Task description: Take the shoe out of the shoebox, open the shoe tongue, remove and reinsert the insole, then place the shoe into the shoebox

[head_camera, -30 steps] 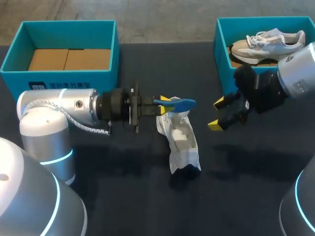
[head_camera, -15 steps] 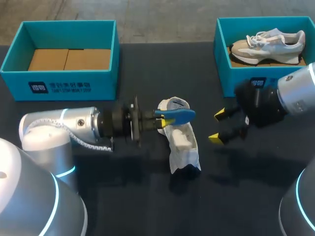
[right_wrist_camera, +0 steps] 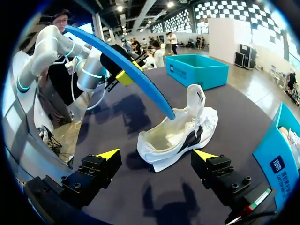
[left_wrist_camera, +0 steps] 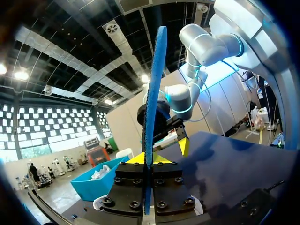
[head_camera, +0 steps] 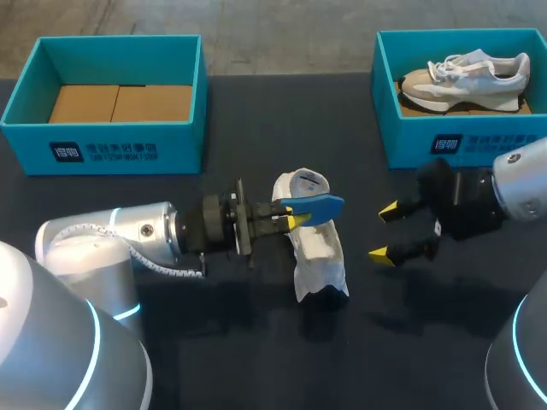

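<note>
**Item 1. Shoe [head_camera: 316,248].** White, with a dark patch at the end nearer the robot. It lies on the dark table [head_camera: 256,359] near the middle, outside both boxes, between the two grippers. The right wrist view shows its opening exposed and its tongue standing up.

**Item 2. Insole [head_camera: 314,207].** Blue, thin and curved, out of the shoe. One end is pinched in the left gripper [head_camera: 291,218], whose yellow tips press on it from both sides. The free end reaches over the far part of the shoe. From the right wrist view its tip sits at the shoe's opening; contact cannot be told. The left wrist view shows it edge-on, rising straight from between the fingers.

**Item 3. Right gripper [head_camera: 389,231].** Fingers spread wide, nothing between them. It is positioned just beside the shoe on the right, apart from it and pointing toward it.

**Item 4. Left shoebox [head_camera: 111,94].** Teal, open-topped, at the far left of the table, with brown cardboard on its floor.

**Item 5. Right shoebox [head_camera: 453,85].** Teal, open-topped, at the far right. It holds a second shoe [head_camera: 466,77], grey and white and laced, lying lengthwise.

**Item 6. Arms.** The left arm [head_camera: 111,239] enters from the left and reaches level, well above the table. The right arm [head_camera: 513,188] enters from the right, in front of the right shoebox.
</note>
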`<state>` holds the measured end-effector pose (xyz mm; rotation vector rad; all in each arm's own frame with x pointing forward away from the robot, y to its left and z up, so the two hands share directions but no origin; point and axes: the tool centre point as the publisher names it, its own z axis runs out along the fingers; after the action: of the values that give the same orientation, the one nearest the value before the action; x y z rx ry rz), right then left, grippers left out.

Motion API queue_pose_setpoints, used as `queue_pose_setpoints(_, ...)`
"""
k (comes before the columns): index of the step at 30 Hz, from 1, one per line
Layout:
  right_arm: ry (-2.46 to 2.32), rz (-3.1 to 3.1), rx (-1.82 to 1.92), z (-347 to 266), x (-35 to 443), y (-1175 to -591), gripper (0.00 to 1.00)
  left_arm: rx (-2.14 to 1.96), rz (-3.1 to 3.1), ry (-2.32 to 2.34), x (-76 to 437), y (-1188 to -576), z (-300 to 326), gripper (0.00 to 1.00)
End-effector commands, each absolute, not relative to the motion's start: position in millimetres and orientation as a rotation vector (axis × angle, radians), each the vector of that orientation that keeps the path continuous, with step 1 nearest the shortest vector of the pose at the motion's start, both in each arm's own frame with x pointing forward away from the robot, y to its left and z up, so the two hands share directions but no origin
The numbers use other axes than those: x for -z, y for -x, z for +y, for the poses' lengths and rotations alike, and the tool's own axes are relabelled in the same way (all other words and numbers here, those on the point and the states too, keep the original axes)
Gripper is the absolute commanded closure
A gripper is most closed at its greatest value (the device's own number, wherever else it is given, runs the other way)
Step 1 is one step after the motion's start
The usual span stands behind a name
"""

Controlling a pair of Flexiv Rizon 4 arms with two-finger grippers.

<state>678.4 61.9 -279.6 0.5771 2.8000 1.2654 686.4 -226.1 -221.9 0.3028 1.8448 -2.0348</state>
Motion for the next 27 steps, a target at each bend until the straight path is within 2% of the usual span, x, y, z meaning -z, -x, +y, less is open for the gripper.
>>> queue_pose_setpoints(1,-0.505,2.796,-1.224,62.3,282.4,-680.3,0.0,2.017,1.826,-0.289,225.4,-682.6,-234.6,1.0)
queue_pose_setpoints(4,-0.413,2.815,-1.107,60.8,290.7,-683.3,0.0,2.01,1.816,-0.308,226.8,-682.0,-238.5,1.0)
queue_pose_setpoints(27,-0.42,2.879,-1.07,34.6,337.3,-668.8,0.0,1.928,1.898,-0.369,254.2,-677.0,-230.0,1.0)
